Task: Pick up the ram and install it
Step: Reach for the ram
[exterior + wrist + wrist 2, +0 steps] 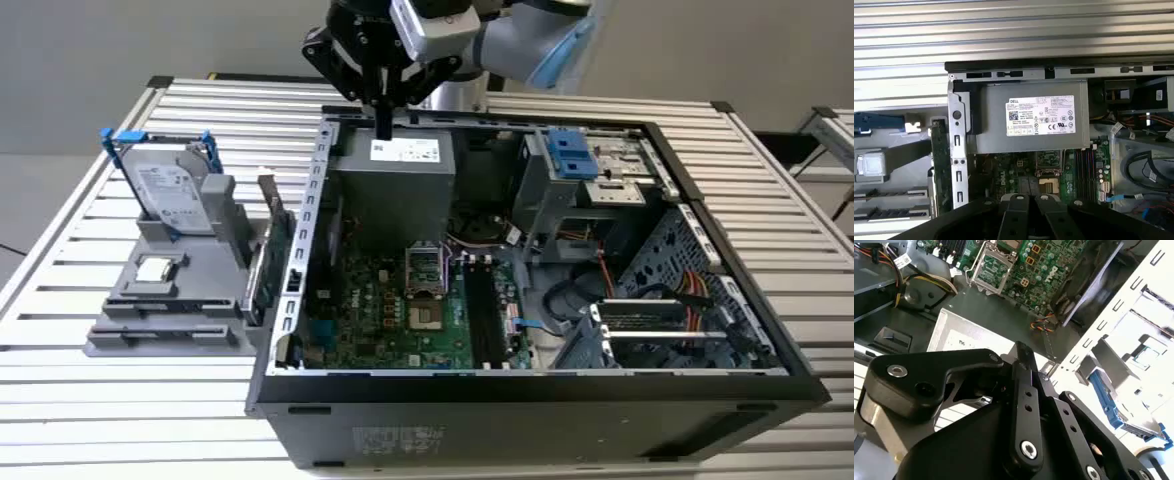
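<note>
Overhead, claw, closed, hangs over the open case's far edge by the power supply; ram stands on edge in the gray holder on the tabletop, just outside the case wall, alongside a hard drive and a chip.

Computer case lying open on slatted metal table; grey power supply inside, green motherboard beside it; hard drive upright in grey stand, exterior view's left of case
</note>
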Robot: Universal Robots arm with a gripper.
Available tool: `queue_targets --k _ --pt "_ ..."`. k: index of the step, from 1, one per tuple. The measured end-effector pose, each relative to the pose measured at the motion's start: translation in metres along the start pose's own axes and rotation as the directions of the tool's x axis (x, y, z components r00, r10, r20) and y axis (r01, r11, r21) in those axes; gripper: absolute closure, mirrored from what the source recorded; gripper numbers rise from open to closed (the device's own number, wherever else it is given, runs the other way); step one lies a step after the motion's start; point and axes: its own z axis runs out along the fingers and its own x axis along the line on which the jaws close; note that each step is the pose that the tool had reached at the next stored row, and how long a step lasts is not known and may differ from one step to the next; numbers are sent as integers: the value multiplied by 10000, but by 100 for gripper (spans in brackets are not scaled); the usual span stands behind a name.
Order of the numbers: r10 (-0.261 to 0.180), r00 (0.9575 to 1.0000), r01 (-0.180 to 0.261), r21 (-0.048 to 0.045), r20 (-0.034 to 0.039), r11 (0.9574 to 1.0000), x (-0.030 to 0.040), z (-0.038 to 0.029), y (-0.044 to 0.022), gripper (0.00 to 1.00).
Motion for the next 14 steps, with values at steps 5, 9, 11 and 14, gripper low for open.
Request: queue_targets --k 5,9,11,14 --pt "0 10000 0 0 0 10000 0 0 0 100" --pt "1 10000 -1 0 -1 10000 18 -1 -2 100" --pt "0 10000 0 0 0 10000 36 -1 -2 100" --pt "0 10000 0 0 0 10000 57 -2 -4 100"
